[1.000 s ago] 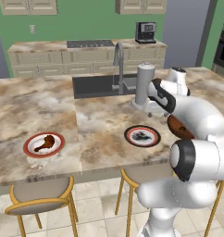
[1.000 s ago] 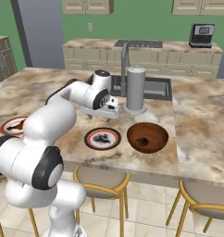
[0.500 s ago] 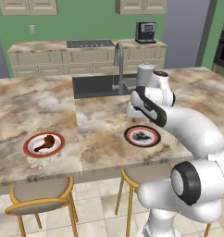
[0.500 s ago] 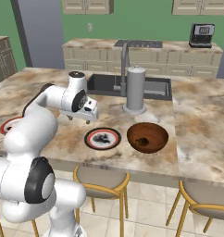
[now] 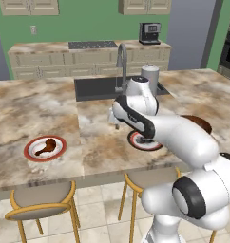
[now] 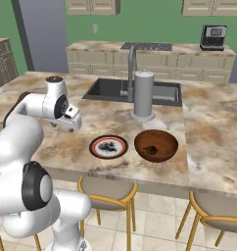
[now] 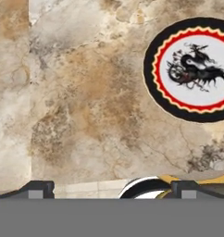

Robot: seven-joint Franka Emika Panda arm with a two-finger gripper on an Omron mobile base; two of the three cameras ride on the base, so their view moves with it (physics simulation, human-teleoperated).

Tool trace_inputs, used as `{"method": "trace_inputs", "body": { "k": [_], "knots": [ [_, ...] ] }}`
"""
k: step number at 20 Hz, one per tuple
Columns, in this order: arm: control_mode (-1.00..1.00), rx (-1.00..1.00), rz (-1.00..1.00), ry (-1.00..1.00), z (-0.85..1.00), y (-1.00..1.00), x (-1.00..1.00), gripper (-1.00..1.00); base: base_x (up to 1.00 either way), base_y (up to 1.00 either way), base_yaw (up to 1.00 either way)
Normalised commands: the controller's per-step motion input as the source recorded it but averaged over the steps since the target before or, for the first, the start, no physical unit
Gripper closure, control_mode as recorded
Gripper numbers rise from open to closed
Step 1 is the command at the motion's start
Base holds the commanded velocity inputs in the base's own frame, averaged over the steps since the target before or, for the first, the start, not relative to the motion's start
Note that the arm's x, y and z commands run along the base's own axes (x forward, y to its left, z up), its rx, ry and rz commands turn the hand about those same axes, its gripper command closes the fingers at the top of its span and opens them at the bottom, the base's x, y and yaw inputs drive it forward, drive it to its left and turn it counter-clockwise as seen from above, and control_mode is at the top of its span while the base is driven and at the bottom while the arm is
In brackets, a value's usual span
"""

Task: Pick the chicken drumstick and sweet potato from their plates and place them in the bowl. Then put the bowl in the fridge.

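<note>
The chicken drumstick [image 5: 45, 146] lies on the red-rimmed plate [image 5: 31, 153] at the counter's front left. The black-rimmed plate [image 6: 108, 146] [image 7: 192, 69] carries nothing but its dark printed pattern. To its right stands the brown bowl [image 6: 164, 138] with a small dark lump, the sweet potato [image 6: 150, 150], inside; in the left base view the arm covers most of the bowl [image 5: 198, 124]. My gripper [image 5: 115, 122] [image 6: 65, 126] [image 7: 111, 189] hangs open and empty over bare marble between the two plates, left of the black-rimmed one. The grey wall [image 6: 39, 34] stands far behind.
A sink [image 6: 115, 88] with a faucet [image 6: 131, 63] and a tall grey canister [image 6: 143, 95] lie behind the plates. A coffee machine [image 5: 150, 33] stands on the back counter. Stools [image 5: 41, 201] are tucked under the front edge.
The arm has swung left from beside the bowl, past the black-rimmed plate, out over the bare counter. The gripper has stayed open and empty.
</note>
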Motion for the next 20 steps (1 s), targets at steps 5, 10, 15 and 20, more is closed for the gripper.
{"method": "trace_inputs", "body": {
  "k": [5,10,15,20],
  "knots": [
    [-1.00,0.00,-0.14,0.00,-0.02,0.78,0.00,-1.00,0.00,0.00,0.00],
    [-1.00,0.00,-0.05,0.00,-0.04,0.85,0.00,-1.00,0.00,0.00,0.00],
    [-1.00,0.00,-0.08,0.05,-0.13,0.83,0.01,-1.00,0.00,0.00,0.00],
    [-1.00,0.03,-0.09,0.04,-0.23,0.70,0.04,-1.00,0.00,0.00,0.00]
  ]
}}
